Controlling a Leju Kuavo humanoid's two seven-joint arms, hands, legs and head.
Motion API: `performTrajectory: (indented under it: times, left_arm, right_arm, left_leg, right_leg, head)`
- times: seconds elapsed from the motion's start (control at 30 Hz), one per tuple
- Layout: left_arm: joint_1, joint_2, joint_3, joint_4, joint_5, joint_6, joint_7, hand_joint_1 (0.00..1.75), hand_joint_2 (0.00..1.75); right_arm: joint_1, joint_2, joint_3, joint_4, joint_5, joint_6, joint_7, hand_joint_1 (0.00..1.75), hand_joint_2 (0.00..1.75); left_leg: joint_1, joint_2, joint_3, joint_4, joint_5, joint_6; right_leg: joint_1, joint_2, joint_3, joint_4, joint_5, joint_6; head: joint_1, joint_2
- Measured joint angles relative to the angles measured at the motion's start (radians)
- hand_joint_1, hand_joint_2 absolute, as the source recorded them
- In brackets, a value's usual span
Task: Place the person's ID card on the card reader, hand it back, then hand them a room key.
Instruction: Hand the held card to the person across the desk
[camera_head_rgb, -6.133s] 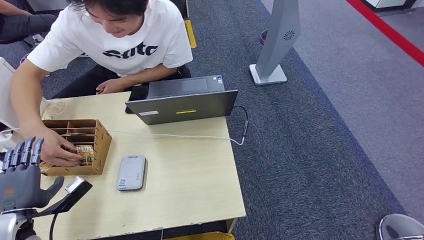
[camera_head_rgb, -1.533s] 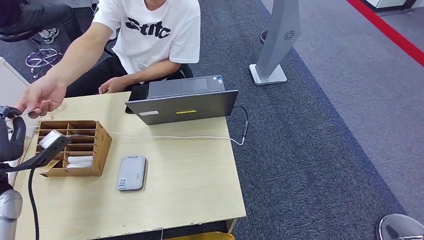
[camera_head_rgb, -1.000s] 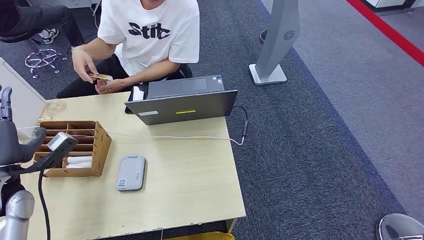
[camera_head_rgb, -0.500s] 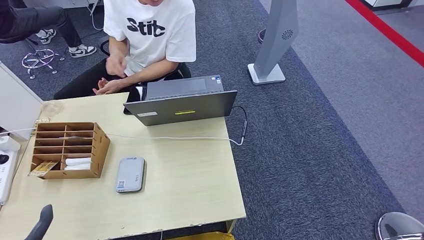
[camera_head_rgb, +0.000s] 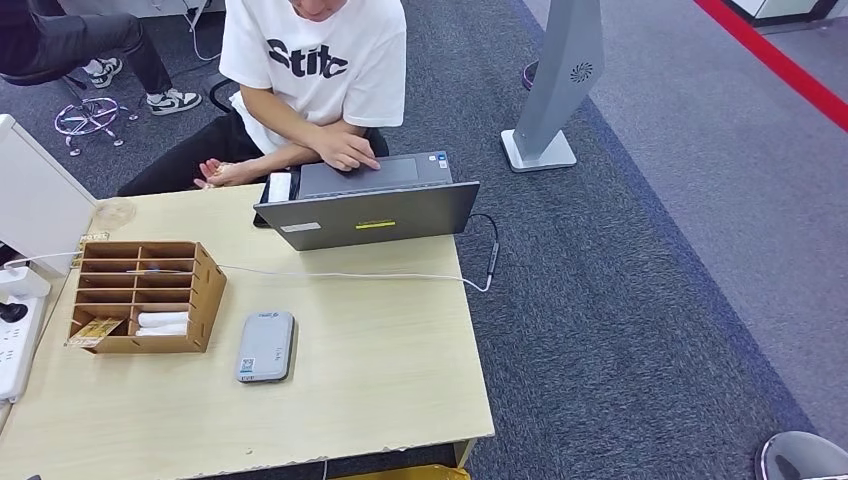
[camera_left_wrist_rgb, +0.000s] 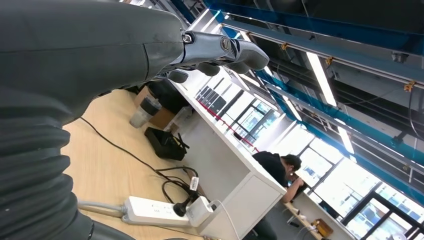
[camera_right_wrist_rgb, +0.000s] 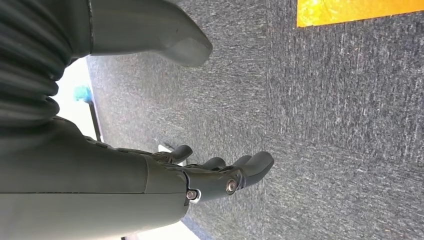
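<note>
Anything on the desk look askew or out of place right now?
One thing: a yellowish card juts from the wooden organizer's nearest-left slot, tilted over its front edge. The card reader lies flat with nothing on it. Nothing looks spilled or damaged.

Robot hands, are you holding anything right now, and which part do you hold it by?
Nothing is held. The left hand has its fingers loosely bent with nothing in them, and the right hand hangs over the carpet, holding nothing too.
</note>
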Motion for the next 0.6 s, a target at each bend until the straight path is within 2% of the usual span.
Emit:
performTrajectory:
  times: [0.17, 0.27, 0.37, 0.43, 0.5, 0.6]
  left_arm:
    - [0.001, -0.009, 0.008, -0.003, 0.017, -0.001, 0.014, 0.00, 1.75]
    - [0.001, -0.013, 0.032, 0.003, 0.130, -0.013, 0.055, 0.00, 1.75]
    - [-0.010, -0.016, 0.104, 0.057, 0.264, 0.019, 0.078, 0.00, 1.75]
    - [-0.034, -0.016, 0.177, 0.136, 0.316, 0.066, 0.103, 0.00, 1.75]
    - [-0.091, -0.016, 0.283, 0.255, 0.315, 0.143, 0.136, 0.00, 1.75]
    - [-0.223, -0.002, 0.529, 0.520, 0.190, 0.243, 0.235, 0.00, 1.75]
  right_arm:
    - [-0.001, 0.001, -0.001, 0.000, 0.000, 0.000, -0.001, 0.00, 1.75]
    - [-0.001, 0.002, -0.006, 0.000, 0.000, -0.006, -0.008, 0.00, 1.75]
    - [0.000, 0.008, -0.016, 0.000, 0.001, -0.028, -0.034, 0.00, 1.75]
    - [0.001, 0.011, -0.020, 0.000, 0.008, -0.044, -0.050, 0.00, 1.75]
    - [0.002, 0.013, -0.021, 0.000, 0.025, -0.058, -0.047, 0.00, 1.75]
    - [0.003, 0.014, -0.021, 0.000, 0.056, -0.075, -0.039, 0.00, 1.75]
  left_leg:
    - [0.000, 0.000, 0.000, 0.000, 0.000, 0.000]
    - [0.000, 0.000, 0.001, 0.000, 0.000, 0.000]
    - [0.000, 0.000, 0.001, 0.000, 0.000, 0.000]
    - [0.000, 0.000, 0.001, 0.000, 0.000, 0.000]
    - [0.000, 0.000, 0.002, -0.001, 0.000, 0.000]
    - [0.000, 0.000, 0.004, -0.001, -0.001, -0.001]
  right_leg:
    - [0.000, 0.000, 0.001, 0.000, 0.000, 0.000]
    - [0.000, 0.000, 0.001, 0.000, 0.000, 0.000]
    - [0.000, 0.000, 0.001, 0.000, 0.000, 0.000]
    - [0.000, 0.000, 0.001, 0.000, -0.001, -0.001]
    - [0.000, 0.000, 0.002, 0.000, -0.001, -0.001]
    - [0.000, 0.000, 0.004, 0.000, -0.002, -0.003]
  head:
    - [0.000, 0.000]
    - [0.000, 0.000]
    - [0.000, 0.000]
    - [0.000, 0.000]
    - [0.000, 0.000]
    - [0.001, 0.000]
